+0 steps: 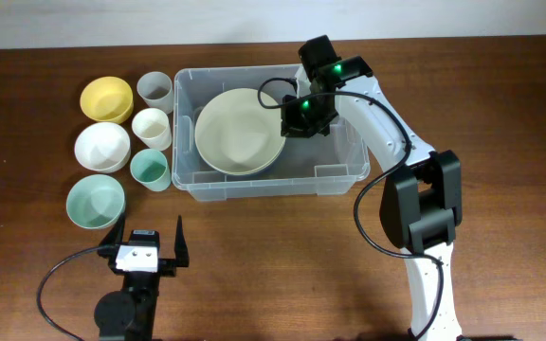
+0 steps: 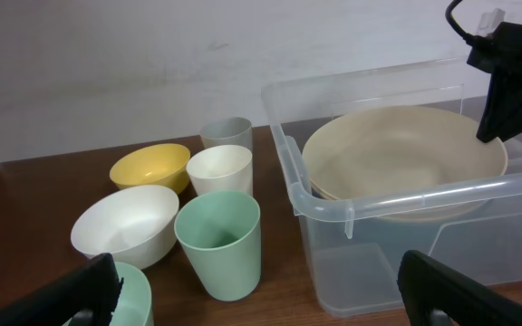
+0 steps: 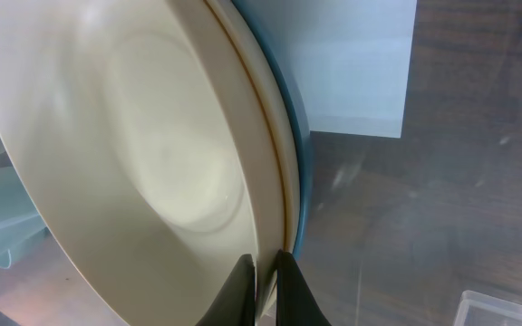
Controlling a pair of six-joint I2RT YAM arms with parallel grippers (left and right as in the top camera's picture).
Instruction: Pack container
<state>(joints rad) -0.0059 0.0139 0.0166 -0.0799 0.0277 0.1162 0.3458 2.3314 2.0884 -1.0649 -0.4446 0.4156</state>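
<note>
Grip first: the right tool point(image 1: 290, 118) is pinched together on the rim of the big cream bowl point(image 1: 240, 133). In the wrist view its two dark fingertips point(image 3: 238, 292) meet across the lip with barely a sliver between them. A second, bluish edge shows just under that rim, so this may be a nested pair; I cannot tell for sure. The bowl is inside the tub point(image 1: 349, 175), filling its 9 o'clock half. From the left wrist view it looks perched high, its rim about level with the tub's rim rather than low on the floor.

What the next move depends on is that the bowl lies at 9 o'clock from the right tool, which holds it at the bowl's own 3 o'clock edge. The tub's long axis runs 9 to 3 o'clock across the desk point(image 1: 500, 76), and its 3 o'clock half is bare. I judge the next move is to settle the bowl and let go, without dragging the rim.

The left tool point(image 1: 150, 227) has its fingers wide apart and holds nothing, at 7 o'clock from the tub. Its arm is the nearer one to the loose things at the tub's 9 o'clock:
- yellow bowl point(image 1: 106, 98)
- white bowl point(image 1: 101, 147)
- green bowl point(image 1: 95, 202)
- grey cup point(image 1: 155, 90)
- cream cup point(image 1: 151, 127)
- green cup point(image 1: 149, 169)
</note>
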